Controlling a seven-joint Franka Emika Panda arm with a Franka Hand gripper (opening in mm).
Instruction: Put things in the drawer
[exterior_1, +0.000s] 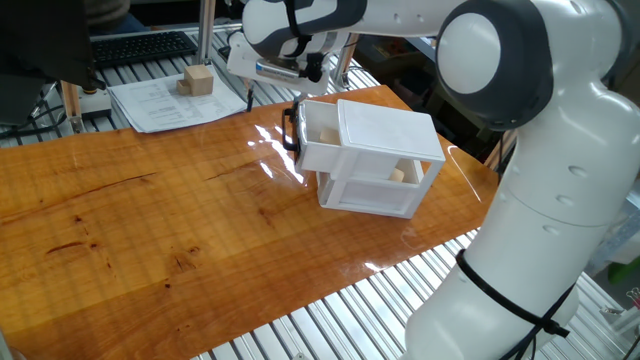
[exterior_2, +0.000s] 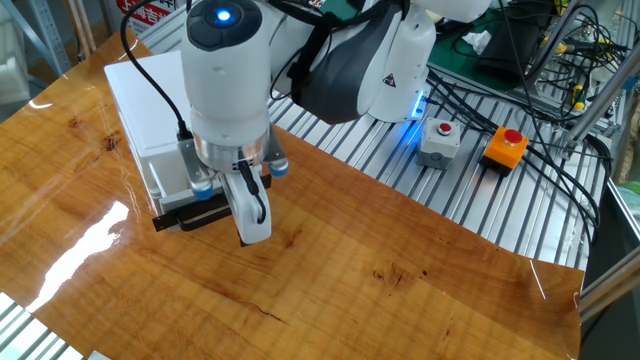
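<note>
Drawer (exterior_1: 318, 140): pulled partly out of the white cabinet (exterior_1: 385, 135), its black handle (exterior_2: 192, 212) just beside the end effector (exterior_2: 240, 205).
Cube in drawer (exterior_1: 328, 133): one light-tan cube is seen inside the open tray, below and beside the end effector.
Cube in cabinet (exterior_1: 397, 175): a second is visible in the lower compartment, behind the drawer.
Cubes left out (exterior_1: 197, 79): two remain on papers (exterior_1: 175, 100), well apart from the end effector.
End effector: nothing is seen held; the jaws stand fully open.
Progress: judged partly done.

White drawer (exterior_1: 318, 146), black handle (exterior_2: 190, 211), tan cube (exterior_1: 327, 135)
</note>
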